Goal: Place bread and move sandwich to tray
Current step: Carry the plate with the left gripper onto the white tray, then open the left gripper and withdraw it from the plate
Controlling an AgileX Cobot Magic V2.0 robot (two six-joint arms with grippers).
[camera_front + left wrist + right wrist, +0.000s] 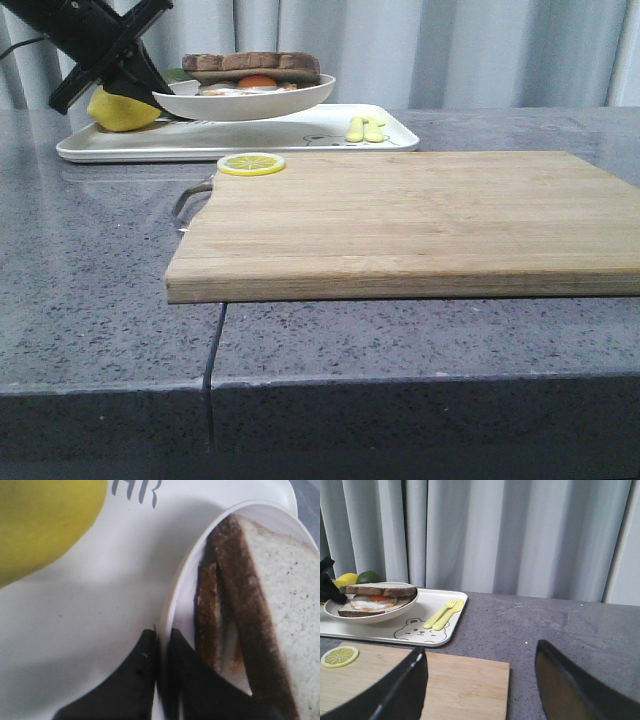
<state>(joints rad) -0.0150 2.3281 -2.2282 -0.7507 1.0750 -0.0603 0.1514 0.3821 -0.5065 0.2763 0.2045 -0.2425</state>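
Above the far-left tray [300, 137] hangs a round dish [250, 103] holding the sandwich [258, 84] with the bread [250, 63] on top (egg between the slices). Left gripper [162, 645] pinches the dish's rim, a lemon [122, 112] beside it. Right gripper [480, 680] hangs wide open, empty, over the board [420, 220].
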